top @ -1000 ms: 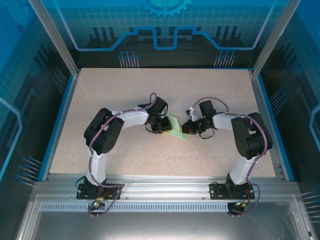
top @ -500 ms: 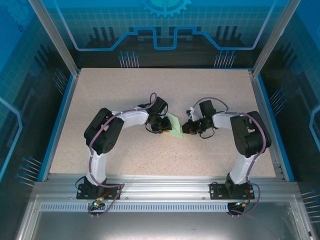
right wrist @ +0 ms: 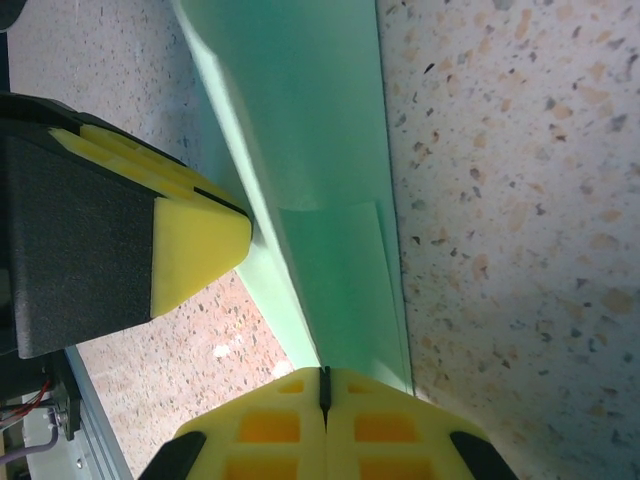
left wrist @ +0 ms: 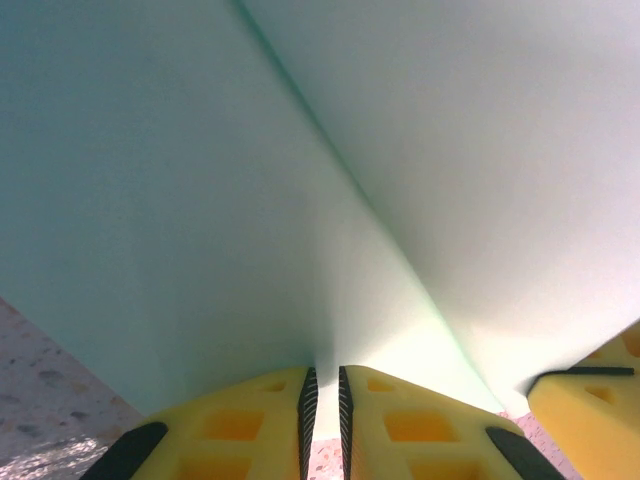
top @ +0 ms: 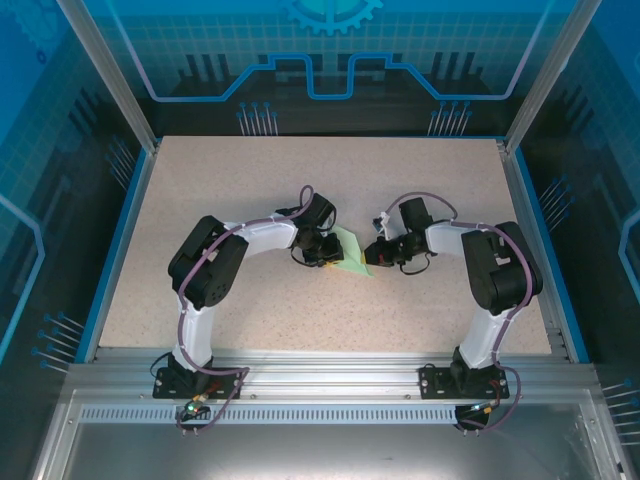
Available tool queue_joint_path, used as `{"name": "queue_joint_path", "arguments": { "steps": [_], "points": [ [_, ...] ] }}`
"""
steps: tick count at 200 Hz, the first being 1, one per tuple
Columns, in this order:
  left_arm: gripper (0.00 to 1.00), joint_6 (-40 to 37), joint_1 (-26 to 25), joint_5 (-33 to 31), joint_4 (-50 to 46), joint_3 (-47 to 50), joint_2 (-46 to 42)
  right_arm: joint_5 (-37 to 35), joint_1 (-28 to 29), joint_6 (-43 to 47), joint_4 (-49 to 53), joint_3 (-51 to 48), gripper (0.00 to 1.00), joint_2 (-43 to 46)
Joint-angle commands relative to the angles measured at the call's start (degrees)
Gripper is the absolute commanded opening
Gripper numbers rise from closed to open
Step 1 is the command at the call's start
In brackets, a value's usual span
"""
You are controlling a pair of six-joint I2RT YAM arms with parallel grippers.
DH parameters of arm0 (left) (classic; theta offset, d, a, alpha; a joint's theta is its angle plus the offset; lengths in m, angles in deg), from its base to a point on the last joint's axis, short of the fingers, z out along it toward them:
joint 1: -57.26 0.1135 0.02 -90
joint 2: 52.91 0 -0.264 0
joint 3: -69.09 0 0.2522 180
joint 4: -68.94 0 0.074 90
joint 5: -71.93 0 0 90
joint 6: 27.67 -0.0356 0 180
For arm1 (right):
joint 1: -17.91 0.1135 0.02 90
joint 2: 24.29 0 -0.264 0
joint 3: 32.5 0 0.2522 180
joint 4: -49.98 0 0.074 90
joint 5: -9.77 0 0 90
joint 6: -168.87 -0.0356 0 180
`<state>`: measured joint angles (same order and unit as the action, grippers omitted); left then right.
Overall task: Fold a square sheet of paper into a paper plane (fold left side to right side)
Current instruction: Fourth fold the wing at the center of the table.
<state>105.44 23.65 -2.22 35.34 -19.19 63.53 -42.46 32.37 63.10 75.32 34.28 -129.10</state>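
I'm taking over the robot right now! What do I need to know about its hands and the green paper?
The left gripper has its fingers slightly open over one edge of the paper.
The right gripper has its fingers shut on the opposite end.
The paper is between both, at the middle of the table.
Done: it already has a long crease and a folded flap.
Left: it is not a pointed plane yet, so more folds are probably needed.
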Motion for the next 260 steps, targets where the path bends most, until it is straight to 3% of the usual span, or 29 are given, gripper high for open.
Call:
{"name": "queue_joint_path", "arguments": {
  "steps": [1, 74, 156, 203, 260],
  "points": [
    [0.19, -1.35, -0.42, -2.28, -2.95, -0.29, 2.17, 0.68, -1.43, 1.27, 1.32, 1.69, 0.03, -0.76],
    [0.21, -1.93, -0.48, -2.15, -3.20, -0.36, 0.15, 2.30, -1.21, 0.56, 1.61, 0.89, 0.03, -0.08],
    [0.45, -2.07, 0.58, -1.95, -3.81, 2.15, -11.86, -6.26, 3.04, -10.88, -6.89, -9.10, 0.02, 7.02],
    [0.38, 4.05, 2.40, 0.20, 1.45, 6.49, -10.60, -8.33, 6.47, -16.05, -8.35, -9.11, 0.02, 8.50],
    [0.26, 4.15, 2.67, 0.40, 0.64, 2.49, -5.03, -13.04, 11.72, -22.97, -13.09, -9.90, 0.05, 7.74]
  ]
}}
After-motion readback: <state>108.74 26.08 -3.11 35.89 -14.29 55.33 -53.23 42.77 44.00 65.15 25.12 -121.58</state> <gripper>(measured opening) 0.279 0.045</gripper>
